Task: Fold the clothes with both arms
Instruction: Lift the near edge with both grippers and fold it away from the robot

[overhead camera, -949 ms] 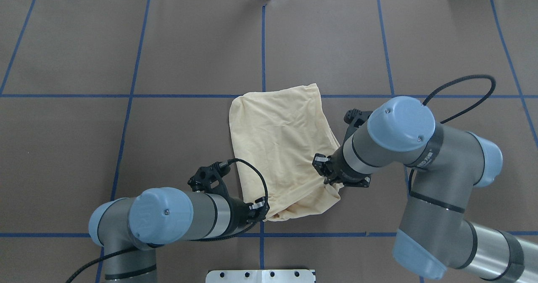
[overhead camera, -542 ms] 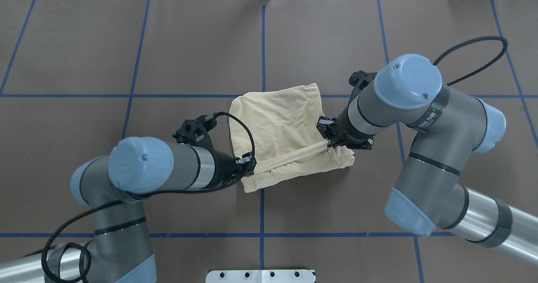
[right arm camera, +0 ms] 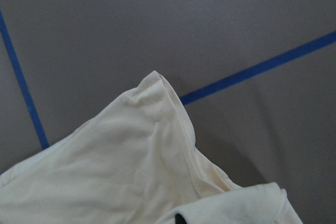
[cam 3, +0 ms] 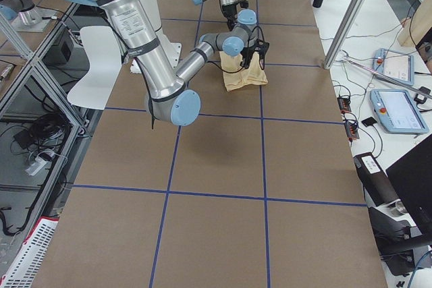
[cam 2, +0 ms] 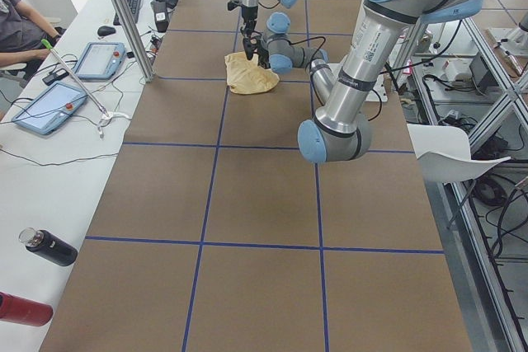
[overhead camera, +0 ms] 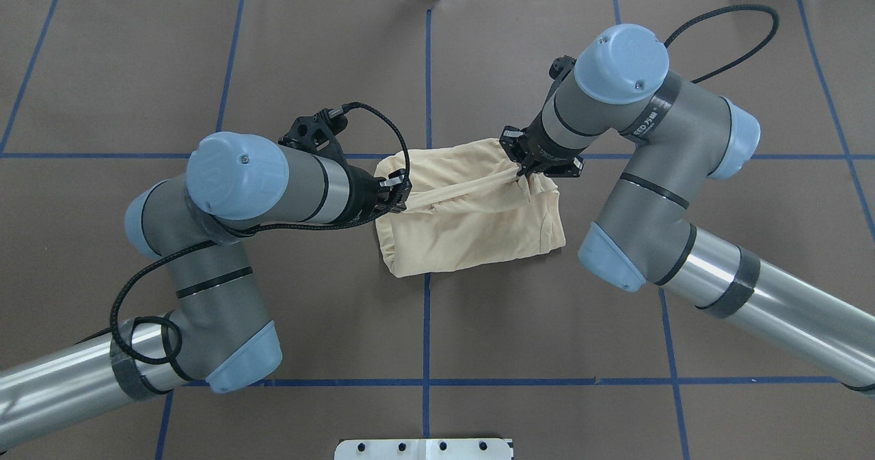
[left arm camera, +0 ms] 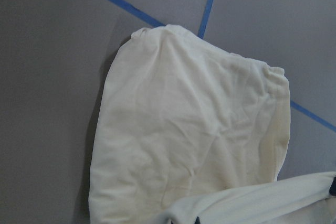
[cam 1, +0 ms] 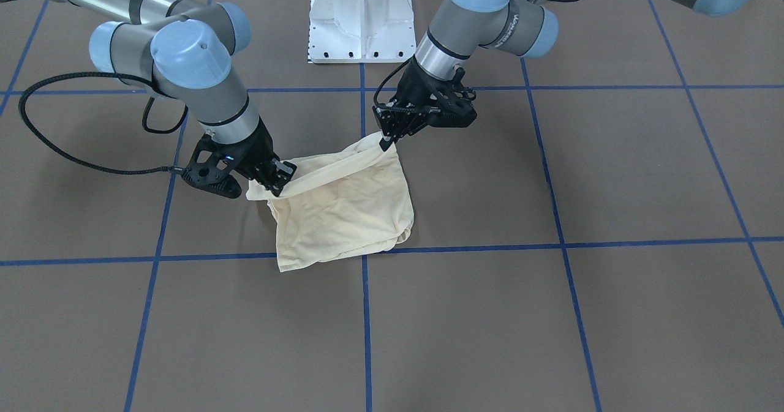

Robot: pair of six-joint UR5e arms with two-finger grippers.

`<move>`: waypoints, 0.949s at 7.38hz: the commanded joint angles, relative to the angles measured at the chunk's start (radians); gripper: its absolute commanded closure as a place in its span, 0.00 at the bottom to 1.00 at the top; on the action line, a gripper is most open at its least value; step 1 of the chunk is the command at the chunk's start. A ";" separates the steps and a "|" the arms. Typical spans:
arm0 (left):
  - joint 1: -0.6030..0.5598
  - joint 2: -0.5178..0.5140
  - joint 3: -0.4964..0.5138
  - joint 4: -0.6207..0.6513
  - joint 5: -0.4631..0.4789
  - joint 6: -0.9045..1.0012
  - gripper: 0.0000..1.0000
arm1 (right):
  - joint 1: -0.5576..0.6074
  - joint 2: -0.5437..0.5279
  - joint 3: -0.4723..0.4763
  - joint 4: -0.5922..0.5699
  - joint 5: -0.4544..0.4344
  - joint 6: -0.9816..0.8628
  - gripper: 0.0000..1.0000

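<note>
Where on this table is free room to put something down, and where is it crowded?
Free: the table beyond the blue line by the T-shirt, and the patch between T-shirt and white base. Crowded: the T-shirt's far edge, where the left gripper and right gripper pinch it.

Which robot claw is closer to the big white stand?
Left. The left gripper pinches the shirt almost straight in front of the white stand. The right gripper holds the shirt farther out and off to one side.
</note>
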 commanded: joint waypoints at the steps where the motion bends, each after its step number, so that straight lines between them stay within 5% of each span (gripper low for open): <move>1: -0.024 -0.030 0.119 -0.077 0.004 0.019 1.00 | 0.024 0.097 -0.126 0.052 0.000 0.001 1.00; 7: -0.082 -0.034 0.191 -0.086 0.001 0.079 1.00 | 0.029 0.208 -0.339 0.153 -0.020 -0.006 1.00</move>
